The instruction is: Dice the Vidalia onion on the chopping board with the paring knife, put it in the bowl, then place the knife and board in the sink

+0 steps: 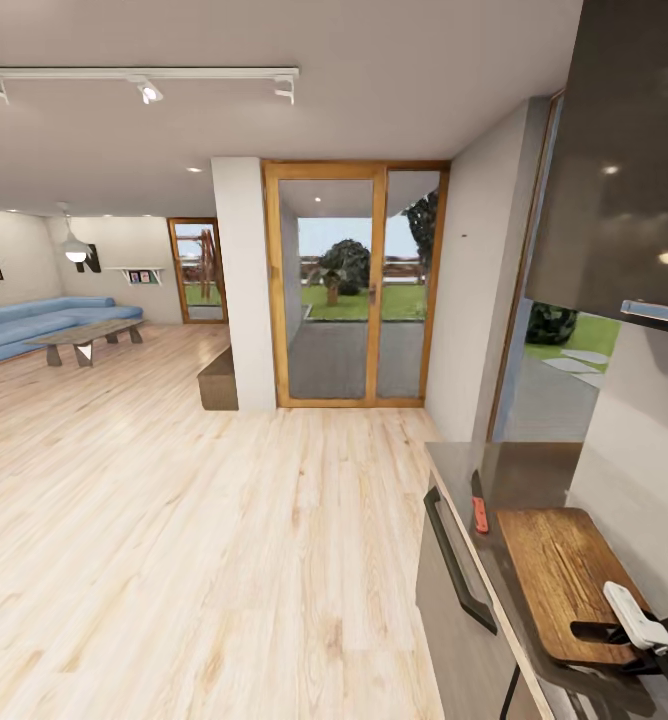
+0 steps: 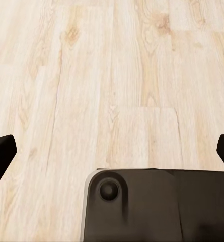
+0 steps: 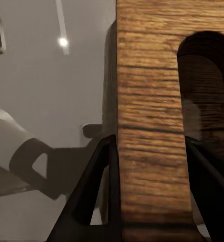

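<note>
The brown chopping board [image 1: 564, 575] is held just above the dark countertop [image 1: 514, 470] at the lower right. The paring knife [image 1: 479, 512], with its orange-red handle, rests beside the board near the counter's front edge. My right gripper [image 1: 599, 632] is at the board's near end. In the right wrist view one finger [image 3: 94, 191] stands just off the board's [image 3: 147, 101] edge and the other goes into its handle slot. The right gripper [image 3: 149, 141] grips the board. My left gripper [image 2: 112, 151] hangs open over the wood floor. The onion, sink and bowl are out of view.
Glossy black upper cabinets [image 1: 624, 150] hang at the right, above the counter. A lower unit with a dark handle [image 1: 459, 565] faces the wide floor [image 1: 204, 540]. Ahead is a wood-framed glass door [image 1: 354, 290]. A blue sofa [image 1: 24, 325] and coffee table [image 1: 84, 338] stand far left.
</note>
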### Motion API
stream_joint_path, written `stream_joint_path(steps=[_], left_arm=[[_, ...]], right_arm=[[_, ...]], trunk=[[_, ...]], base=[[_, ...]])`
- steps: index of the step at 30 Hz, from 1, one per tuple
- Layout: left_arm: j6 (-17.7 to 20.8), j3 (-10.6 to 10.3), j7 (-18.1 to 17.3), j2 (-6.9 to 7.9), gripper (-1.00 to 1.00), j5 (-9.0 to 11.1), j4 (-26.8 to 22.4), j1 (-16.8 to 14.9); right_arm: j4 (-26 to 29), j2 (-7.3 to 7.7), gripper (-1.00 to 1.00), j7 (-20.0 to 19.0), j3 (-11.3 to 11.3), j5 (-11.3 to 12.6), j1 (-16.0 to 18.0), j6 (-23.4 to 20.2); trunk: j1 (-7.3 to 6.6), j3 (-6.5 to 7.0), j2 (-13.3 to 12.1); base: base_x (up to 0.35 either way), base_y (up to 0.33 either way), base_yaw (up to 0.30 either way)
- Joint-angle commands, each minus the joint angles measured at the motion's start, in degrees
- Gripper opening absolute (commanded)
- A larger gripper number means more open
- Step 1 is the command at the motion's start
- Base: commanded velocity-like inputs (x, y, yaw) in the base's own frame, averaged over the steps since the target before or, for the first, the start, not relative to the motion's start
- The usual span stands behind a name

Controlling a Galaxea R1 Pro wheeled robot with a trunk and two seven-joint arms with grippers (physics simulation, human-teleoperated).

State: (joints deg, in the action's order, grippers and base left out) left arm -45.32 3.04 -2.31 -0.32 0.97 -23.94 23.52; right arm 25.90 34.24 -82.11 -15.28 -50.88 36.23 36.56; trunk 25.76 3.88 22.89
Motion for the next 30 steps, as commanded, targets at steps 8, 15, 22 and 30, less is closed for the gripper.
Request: stream_joint_path(steps=[8, 15, 22, 30], left_arm=[[0.0, 0.2, -0.2, -0.03, 1.0, 0.1, -0.1, 0.0], [0.0, 0.2, -0.2, -0.03, 1.0, 0.1, -0.1, 0.0], [0.0, 0.2, -0.2, -0.03, 1.0, 0.1, -0.1, 0.0], [0.0, 0.2, -0.2, -0.03, 1.0, 0.1, 0.0, 0.0]], right_arm=[[0.1, -0.33, -1.0, 0.2, -0.5, -4.4, 0.0, 0.2], [0.1, -0.32, 1.0, 0.3, -0.6, -4.7, 0.1, 0.1], [0.2, -0.39, 1.0, 0.4, -0.6, -4.7, 0.0, 0.1], [0.8, -0.47, 1.0, -0.1, -1.0, -4.3, 0.1, -0.3]], trunk=[[0.02, 0.0, 0.0], [0.02, 0.0, 0.0], [0.02, 0.0, 0.0], [0.02, 0.0, 0.0]], base=[[0.0, 0.0, 0.0], [0.0, 0.0, 0.0], [0.0, 0.0, 0.0], [0.0, 0.0, 0.0]])
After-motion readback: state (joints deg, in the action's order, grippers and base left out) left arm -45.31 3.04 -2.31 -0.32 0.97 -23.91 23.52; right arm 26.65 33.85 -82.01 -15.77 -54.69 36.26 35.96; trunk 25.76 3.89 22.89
